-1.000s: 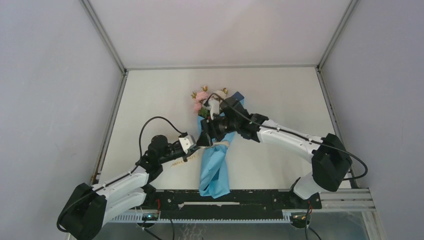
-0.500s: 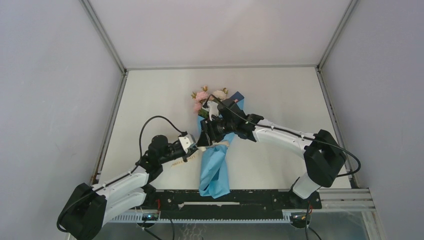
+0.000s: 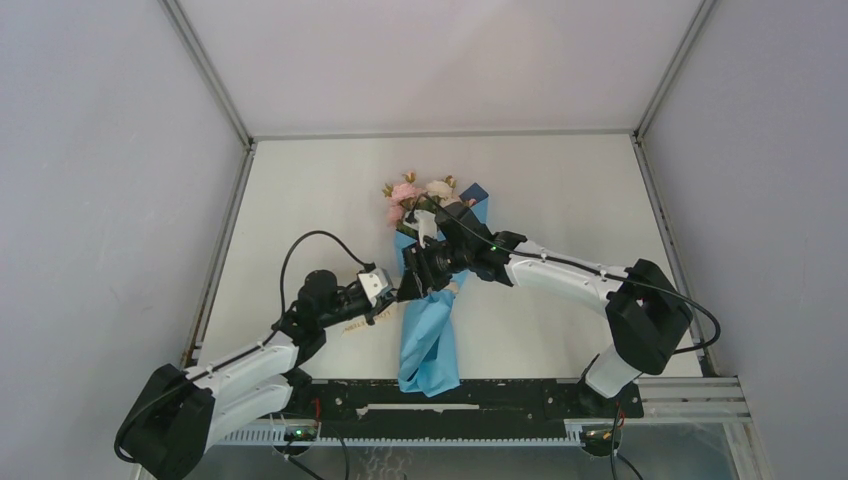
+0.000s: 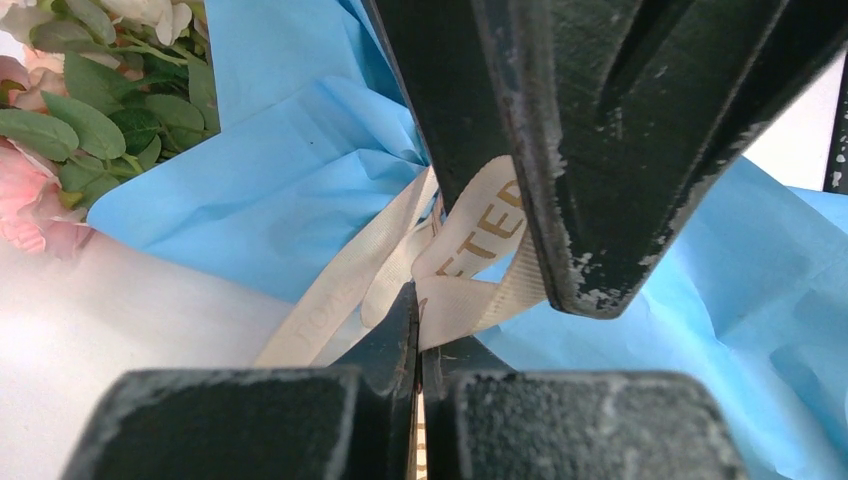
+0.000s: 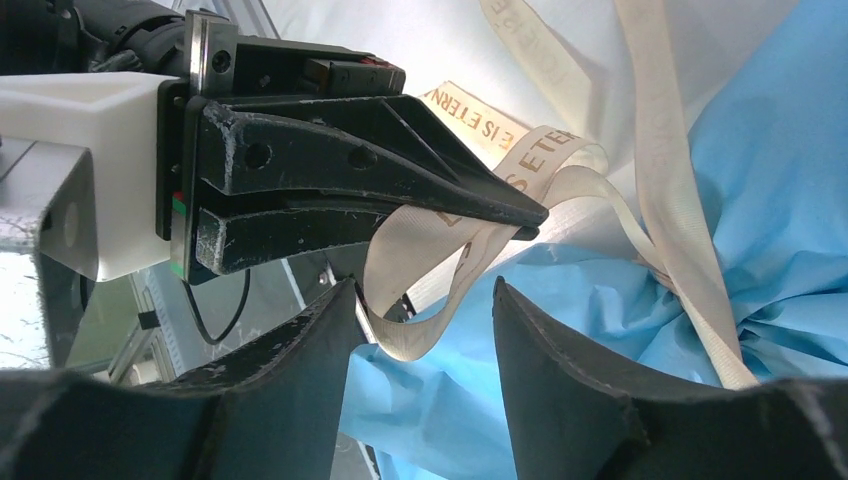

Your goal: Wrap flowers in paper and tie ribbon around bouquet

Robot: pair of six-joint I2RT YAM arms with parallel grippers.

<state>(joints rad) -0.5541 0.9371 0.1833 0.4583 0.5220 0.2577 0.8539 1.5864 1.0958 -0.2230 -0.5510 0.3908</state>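
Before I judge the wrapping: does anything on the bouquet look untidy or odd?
Yes: the ribbon lies in slack, twisted loops, not pulled tight, and the paper under it is bunched and creased.

The table point(image 3: 560, 180) is just a plain off-white top with metal rails running down the left and right sides. The bouquet point(image 3: 430, 310) lies flat on it around the middle. Its blue paper point(image 3: 425, 355) runs toward the near edge and reaches the black bar there, and the flowers point(image 3: 408, 192) spill out the far end onto the tabletop. A loose bit of cream ribbon point(image 5: 478, 118) with gold lettering rests on the surface just left of the paper.
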